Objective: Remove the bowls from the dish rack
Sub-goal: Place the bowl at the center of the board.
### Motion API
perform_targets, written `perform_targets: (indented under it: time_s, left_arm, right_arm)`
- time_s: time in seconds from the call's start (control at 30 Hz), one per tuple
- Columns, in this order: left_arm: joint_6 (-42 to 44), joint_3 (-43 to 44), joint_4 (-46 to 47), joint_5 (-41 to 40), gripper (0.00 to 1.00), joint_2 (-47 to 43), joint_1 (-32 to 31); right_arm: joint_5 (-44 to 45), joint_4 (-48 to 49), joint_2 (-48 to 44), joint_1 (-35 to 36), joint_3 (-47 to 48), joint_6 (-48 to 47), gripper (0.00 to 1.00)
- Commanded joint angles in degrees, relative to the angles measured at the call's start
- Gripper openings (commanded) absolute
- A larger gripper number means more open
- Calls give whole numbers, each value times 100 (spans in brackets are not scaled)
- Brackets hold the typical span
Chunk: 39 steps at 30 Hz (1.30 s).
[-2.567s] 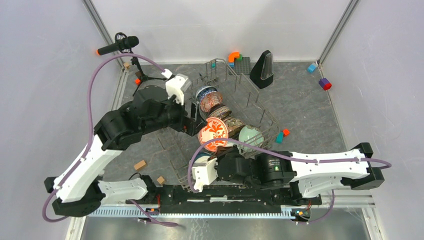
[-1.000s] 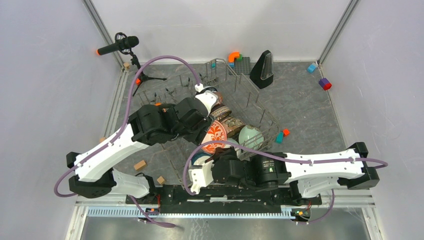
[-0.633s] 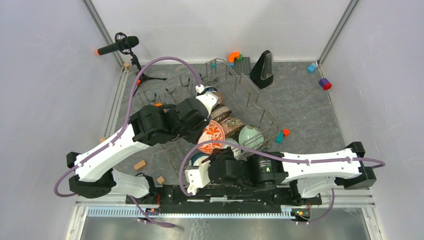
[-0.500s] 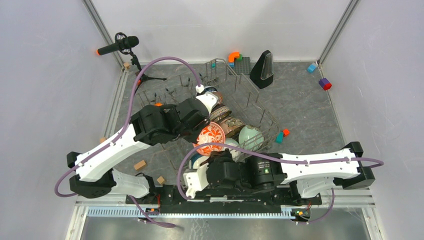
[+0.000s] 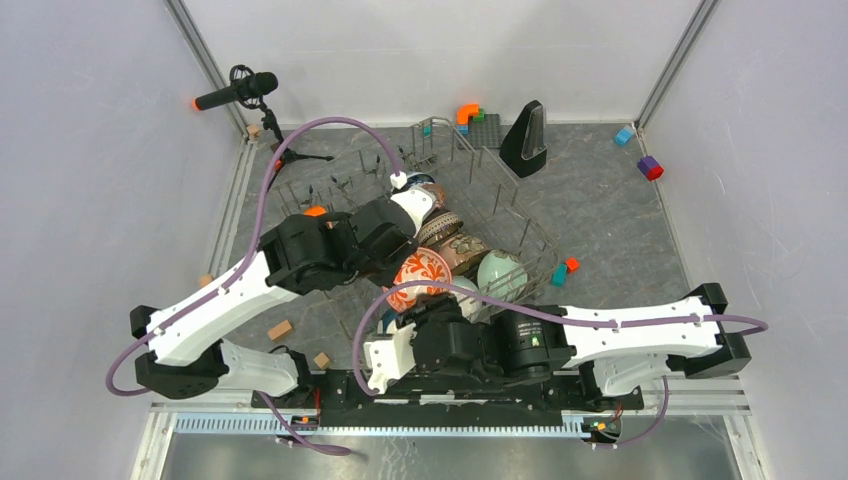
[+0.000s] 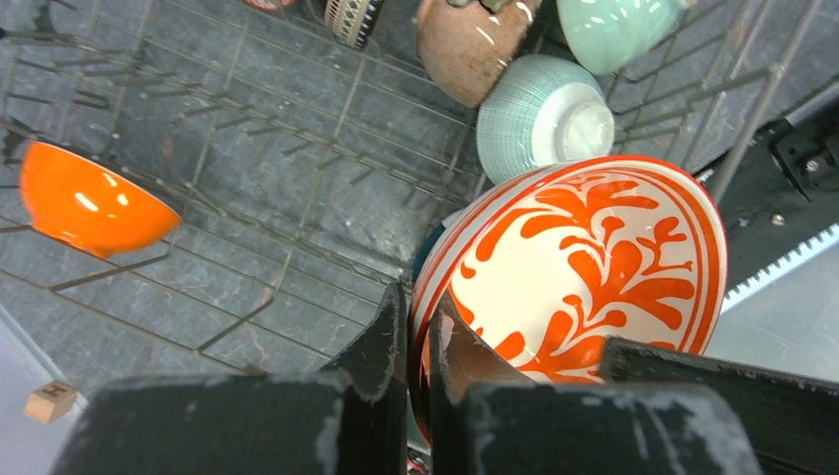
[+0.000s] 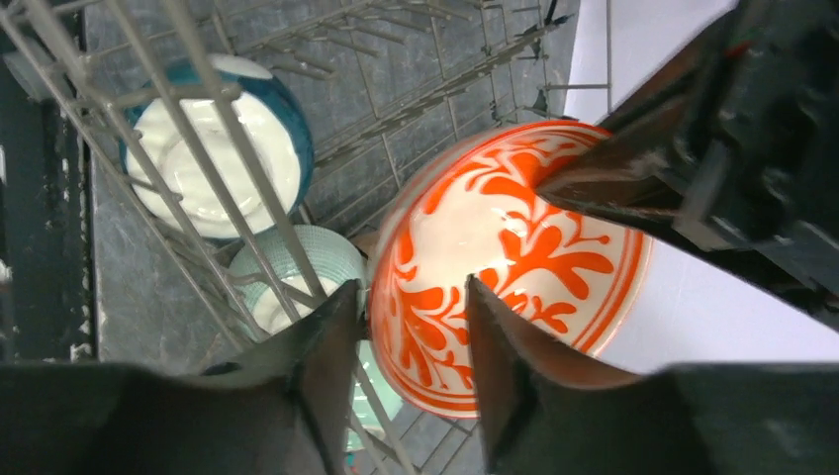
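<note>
The red-floral bowl point(image 5: 421, 271) hangs tilted over the near end of the dish rack point(image 5: 531, 236). My left gripper point(image 6: 416, 307) is shut on its rim, one finger on each side of the wall. My right gripper point(image 7: 411, 292) is open and straddles the opposite rim of the same bowl point(image 7: 514, 228), with a gap at each finger. More bowls stay in the rack: mint green point(image 5: 500, 270), tan point(image 5: 465, 250), a lattice one point(image 5: 440, 225), a striped one point(image 6: 539, 119), an orange one point(image 6: 84, 198) and a teal one with a white inside point(image 7: 218, 148).
A microphone on a stand point(image 5: 235, 92) is at the back left and a black wedge point(image 5: 525, 125) behind the rack. Small coloured blocks point(image 5: 650, 167) lie to the right, wooden blocks point(image 5: 280, 329) at the near left. Upright rack tines point(image 6: 297, 178) surround the bowls.
My left gripper has shut on the red-floral bowl's rim. My right gripper, shut on that bowl before, has opened. The bowl has shifted slightly left and toward the near side.
</note>
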Motion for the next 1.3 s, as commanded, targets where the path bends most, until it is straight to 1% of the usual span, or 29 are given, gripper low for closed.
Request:
perform_targets:
  time_s: [0.0,0.07,0.1,0.13,0.17,0.3,0.4,0.47,0.5,0.53,0.63,0.7,0.8,0.87,0.93,1.07,1.17,1.27]
  left_arm:
    - [-249,-111,514,101,2,-347,-70]
    - [-373,-222,670,-42,2,-452,-72]
    - [-431,-280,760,-82,2,-505,-69]
    - [-487,-325,840,-127,2,-539,-63]
    - [-529,-345,906,-164,2,-576,-66]
    - [-755,-331,1021,-459,2,-647,-55]
    - [-942,-354,1057,-809,2,-726,-45]
    - [-1158,-420,1063,-1186,2,-822,-22]
    - [-1251,-465,1058,-1413,2,-887,-11]
    - [-1398,-535,1061,-1567,2,-957,8]
    - [-1818,-774,1070,-1990,2,-1196,18]
    - [-2084,-938,1070,-2166,2,-1351,22]
    - [-2421,-1202,1063,-2339,2,-1605,25]
    - [-2603,-1356,1044,-2390,2,-1750,20]
    - [-2794,-1513,1010,-2411,2,-1873,26]
    - [-3210,-1775,991,-2400,2,-2007,22]
    - [-3574,-1837,1001,-2345,2,-2010,21]
    - [-3817,-1767,985,-2227,2,-1923,21]
  right_arm:
    - [-89,874,-404,-68,95,244,62]
    - [-448,1063,-602,-72,53,430,76]
    - [-675,1111,-683,-72,67,517,81]
    - [-904,1145,-744,-74,94,623,92]
    - [-1117,1211,-834,-81,98,705,98]
    - [-1633,1519,-1122,-74,166,1185,98]
    - [-1521,2244,-1543,-74,-125,1698,98]
    - [-1125,3185,-1977,-79,-603,2089,98]
    - [-898,3497,-2120,-90,-753,2262,98]
    - [-463,3670,-2132,-108,-694,2408,98]
    - [658,3350,-1797,-240,-50,2839,98]
    - [931,3047,-1564,-606,283,3267,98]
    - [350,2781,-1471,-1703,366,4186,97]
    - [-60,2885,-1575,-2279,82,4555,97]
    - [-498,3066,-1683,-2671,-249,4763,97]
    - [-1355,3115,-1550,-3113,-557,5186,95]
    - [-1855,3133,-1339,-3278,-560,5390,91]
    - [-2161,3035,-1039,-3325,-370,5451,87]
